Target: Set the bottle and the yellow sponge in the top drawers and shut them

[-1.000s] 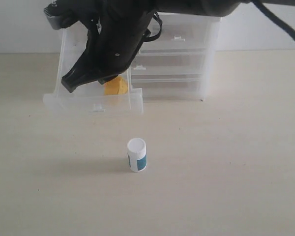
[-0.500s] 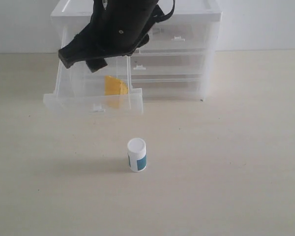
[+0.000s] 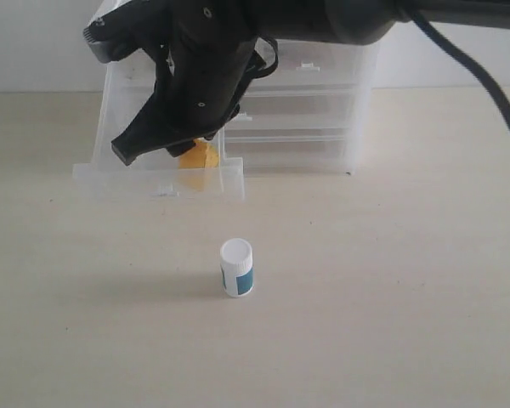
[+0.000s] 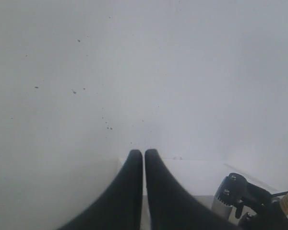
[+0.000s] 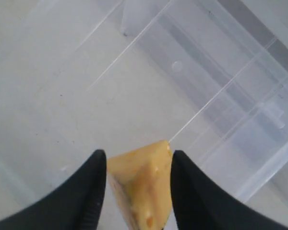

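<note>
The yellow sponge (image 3: 202, 157) is inside the pulled-out left top drawer (image 3: 157, 183) of the white cabinet (image 3: 365, 102). My right gripper (image 3: 157, 146) reaches across into that drawer. In the right wrist view its two black fingers (image 5: 93, 177) are on both sides of the sponge (image 5: 141, 184), and the right gripper (image 5: 138, 155) is still closing on it. The right top drawer (image 3: 323, 64) is pushed in. The bottle (image 3: 236, 269) stands upright on the table in front of the cabinet, apart from both grippers. My left gripper (image 4: 144, 152) is shut and empty, facing a white wall.
The two full-width drawers (image 3: 297, 127) below the top pair are pushed in. The open drawer's front wall (image 3: 110, 180) juts out over the beige table (image 3: 391, 280). Part of the other arm (image 4: 249, 199) shows at the edge of the left wrist view.
Half a second ago my right gripper was raised above the drawer with the sponge lying free inside. It has since dropped back down around the sponge. The bottle has not moved.
</note>
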You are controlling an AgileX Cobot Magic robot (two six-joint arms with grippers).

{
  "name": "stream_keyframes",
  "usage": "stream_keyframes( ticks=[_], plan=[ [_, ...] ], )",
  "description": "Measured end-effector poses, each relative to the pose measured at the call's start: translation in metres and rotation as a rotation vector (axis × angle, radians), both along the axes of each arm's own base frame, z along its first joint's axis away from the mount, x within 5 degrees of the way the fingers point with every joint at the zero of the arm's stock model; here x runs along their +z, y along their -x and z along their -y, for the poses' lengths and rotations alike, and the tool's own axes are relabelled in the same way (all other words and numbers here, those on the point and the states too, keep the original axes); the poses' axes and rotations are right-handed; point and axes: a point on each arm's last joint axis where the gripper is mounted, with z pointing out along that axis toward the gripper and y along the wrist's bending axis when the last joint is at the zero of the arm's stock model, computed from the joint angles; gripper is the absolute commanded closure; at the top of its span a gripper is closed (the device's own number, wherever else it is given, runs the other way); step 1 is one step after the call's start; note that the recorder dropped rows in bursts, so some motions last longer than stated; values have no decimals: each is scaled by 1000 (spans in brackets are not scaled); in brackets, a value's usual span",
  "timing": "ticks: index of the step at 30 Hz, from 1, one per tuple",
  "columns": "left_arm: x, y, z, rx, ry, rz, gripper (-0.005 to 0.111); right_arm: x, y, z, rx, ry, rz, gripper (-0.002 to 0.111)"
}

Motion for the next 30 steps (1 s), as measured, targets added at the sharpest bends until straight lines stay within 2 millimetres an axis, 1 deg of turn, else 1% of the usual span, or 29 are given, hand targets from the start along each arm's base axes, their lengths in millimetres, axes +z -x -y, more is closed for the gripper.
stream_keyframes(
  ticks=[3,4,7,11,14,16,17,19,20,21,23,25,26,30],
  plan=[
    [0,0,0,0,0,0,103,0,0,0,14,5,8,70],
    [0,0,0,0,0,0,103,0,0,0,19,14,6,77],
    [0,0,0,0,0,0,103,-2,1,3,53,64,1,108],
    [0,0,0,0,0,0,103,0,1,0,71,48,23,108],
    [0,0,0,0,0,0,103,7,-4,-9,88,-69,107,108],
    [0,0,0,0,0,0,103,21,-4,-12,84,-155,158,108],
    [0,0,0,0,0,0,103,27,-4,-12,82,-185,176,108],
    [0,0,0,0,0,0,103,46,-3,-10,77,-272,232,108],
    [0,0,0,0,0,0,103,52,-3,-10,79,-324,271,108],
    [0,0,0,0,0,0,103,48,-4,-9,88,-344,295,108],
    [0,0,0,0,0,0,103,33,-4,-10,117,-375,327,108],
    [0,0,0,1,0,-2,103,8,-3,-12,148,-411,335,108],
    [0,0,0,1,0,-2,103,1,-2,-11,160,-436,347,108],
    [0,0,0,2,0,-3,103,-8,-12,1,138,-428,349,108]
  ],
)
